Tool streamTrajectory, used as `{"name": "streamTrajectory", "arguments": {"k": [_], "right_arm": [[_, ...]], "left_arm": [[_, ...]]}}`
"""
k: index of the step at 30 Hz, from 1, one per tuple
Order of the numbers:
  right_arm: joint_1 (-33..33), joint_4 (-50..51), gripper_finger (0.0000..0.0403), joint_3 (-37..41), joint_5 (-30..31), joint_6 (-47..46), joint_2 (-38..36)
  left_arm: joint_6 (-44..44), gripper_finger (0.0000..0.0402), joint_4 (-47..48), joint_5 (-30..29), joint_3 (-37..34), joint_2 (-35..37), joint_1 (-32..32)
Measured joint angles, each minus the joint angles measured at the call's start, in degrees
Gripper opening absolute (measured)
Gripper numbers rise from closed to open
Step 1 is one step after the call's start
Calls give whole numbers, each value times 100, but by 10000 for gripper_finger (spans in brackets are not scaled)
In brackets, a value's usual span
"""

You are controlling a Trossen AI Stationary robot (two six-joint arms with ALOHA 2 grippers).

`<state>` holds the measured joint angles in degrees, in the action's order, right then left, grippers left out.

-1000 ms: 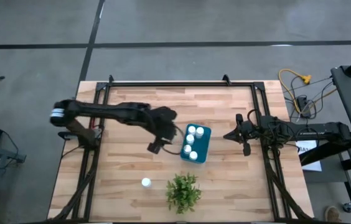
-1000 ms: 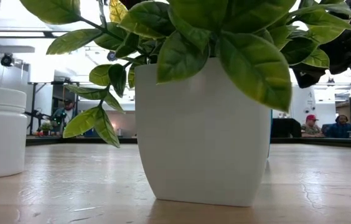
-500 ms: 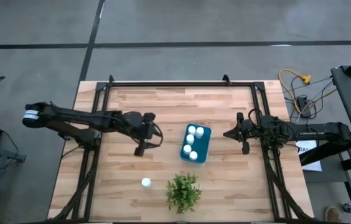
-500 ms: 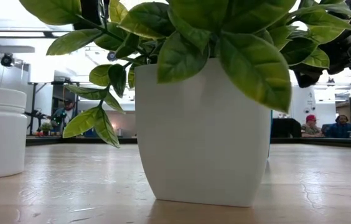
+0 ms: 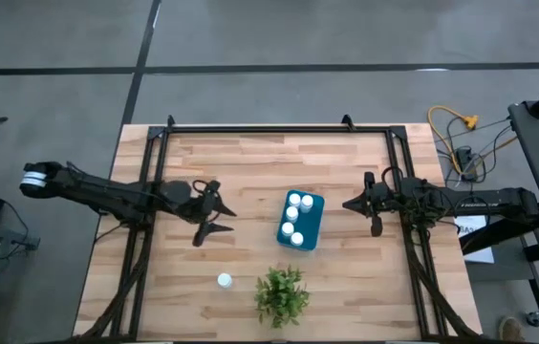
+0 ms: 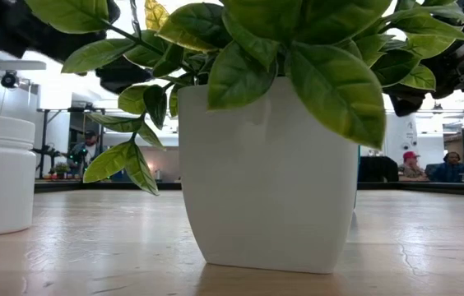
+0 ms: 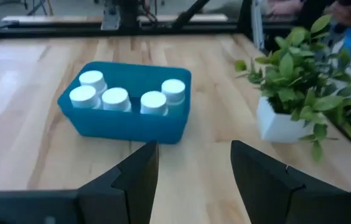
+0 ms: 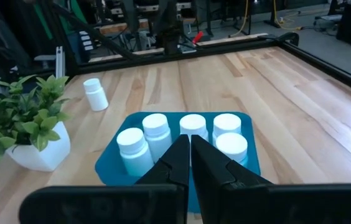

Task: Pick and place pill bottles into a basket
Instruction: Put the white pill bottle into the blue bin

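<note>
The teal basket [image 5: 300, 220] stands at the middle of the table and holds several white pill bottles [image 7: 116, 98], all upright. One more white bottle [image 5: 224, 280] stands on its base on the table near the front, left of the plant; it also shows in the right wrist view [image 8: 94, 93] and the low view [image 6: 0, 173]. My left gripper [image 5: 212, 218] is open and empty, left of the basket and pointing toward it [image 7: 191, 168]. My right gripper [image 5: 357, 204] is shut and empty, right of the basket [image 8: 190, 163].
A green plant in a white pot [image 5: 281, 294] stands near the table's front edge, just in front of the basket and right of the loose bottle. A black frame [image 5: 279, 127] runs along the table's far and side edges. Bare wood lies left of the basket.
My left gripper has drawn back from beside the basket toward the table's left edge, its arm folding outward. The bottles, the basket and my right arm have stayed where they were.
</note>
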<state>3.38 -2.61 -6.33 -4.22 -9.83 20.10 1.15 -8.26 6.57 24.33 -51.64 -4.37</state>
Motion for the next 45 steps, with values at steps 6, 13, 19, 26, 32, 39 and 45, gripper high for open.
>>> {"name": "streamTrajectory", "arguments": {"k": [6,13,19,26,32,39,45], "right_arm": [[0,-55,8,0,3,-56,0],[0,-253,8,0,0,-74,0],[0,-251,8,0,28,-221,0],[1,-248,8,0,151,-358,0],[0,-249,8,0,155,-375,0],[2,-247,8,0,309,-696,0],[1,-247,8,1,315,-714,0]], "left_arm": [[312,183,-1235,-17,-835,275,-296],[550,183,-1714,-433,-1402,431,-683],[593,182,-1569,-571,-1403,431,-1212],[426,182,-1365,-1649,-1686,1121,-1767],[374,182,-1356,-1745,-2052,1998,-1785],[317,182,-944,-1574,-2371,2750,-1785],[601,182,-697,-885,-2381,3071,-1785]]}}
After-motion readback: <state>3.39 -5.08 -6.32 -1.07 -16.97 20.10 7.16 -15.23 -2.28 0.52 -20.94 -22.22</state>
